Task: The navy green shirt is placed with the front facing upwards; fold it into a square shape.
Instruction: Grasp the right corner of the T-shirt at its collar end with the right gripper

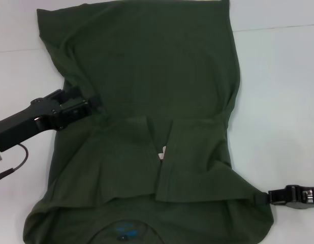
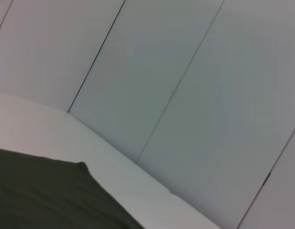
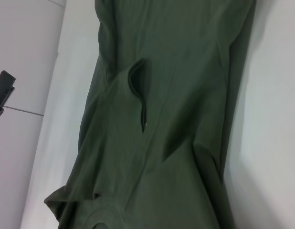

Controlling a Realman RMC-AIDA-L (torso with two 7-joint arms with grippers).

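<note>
The navy green shirt [image 1: 147, 66] lies spread on the white table [image 1: 279, 101], with both sides folded in so the sleeves [image 1: 131, 152] meet near the middle. A bit of pale lettering [image 1: 163, 151] shows in the gap between them. The blue neck label [image 1: 127, 231] is at the near edge. My left gripper [image 1: 96, 103] is at the shirt's left edge, open over the cloth. My right gripper [image 1: 262, 197] is at the near right edge, where the cloth is drawn to a point. The shirt also shows in the left wrist view [image 2: 42, 195] and the right wrist view [image 3: 185, 71].
The white table surrounds the shirt on the left and right. A pale panelled wall [image 2: 185, 71] stands behind the table. A cable [image 1: 14, 160] hangs from my left arm. A black part [image 3: 4, 88] of the other arm shows far off in the right wrist view.
</note>
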